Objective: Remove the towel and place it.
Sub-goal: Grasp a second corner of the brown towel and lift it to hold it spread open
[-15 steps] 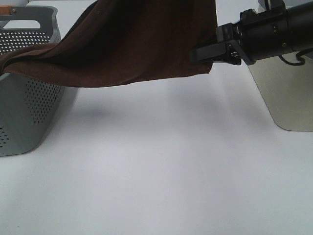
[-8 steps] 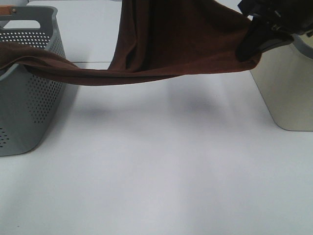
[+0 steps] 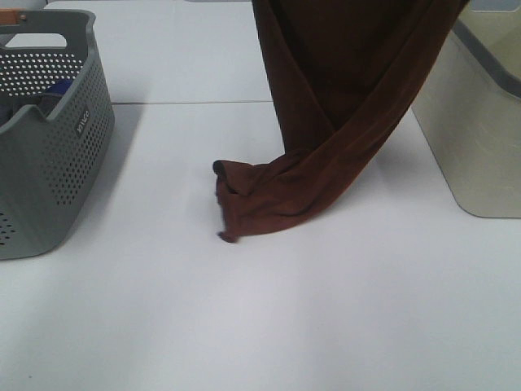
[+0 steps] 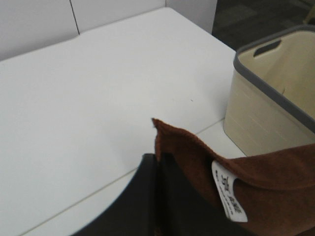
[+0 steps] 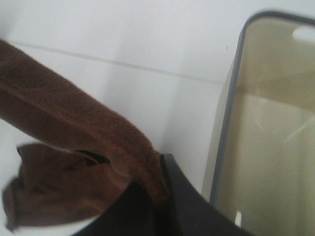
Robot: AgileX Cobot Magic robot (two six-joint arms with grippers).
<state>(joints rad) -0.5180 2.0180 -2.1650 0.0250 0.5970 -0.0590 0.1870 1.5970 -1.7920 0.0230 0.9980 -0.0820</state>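
The dark reddish-brown towel [image 3: 342,106] hangs down from above the top edge of the exterior view, its lower end crumpled on the white table [image 3: 260,326]. Neither gripper shows in that view. In the left wrist view my left gripper [image 4: 157,164] is shut on a corner of the towel [image 4: 275,172] beside its white care tag [image 4: 229,191]. The right wrist view has my right gripper [image 5: 160,189] shut on the towel's stitched hem [image 5: 74,123], with the bunched lower end on the table below.
A grey perforated basket [image 3: 49,163] stands at the left edge with something blue [image 3: 57,85] inside. A beige bin with a grey rim [image 3: 480,138] stands at the right, close to the hanging cloth; it also shows as the beige bin [image 4: 266,98] and the beige bin [image 5: 266,123].
The towel's trailing end has come out of the grey basket and dropped onto the table. The right gripper rose out of the exterior view, so the cloth now hangs steeply.
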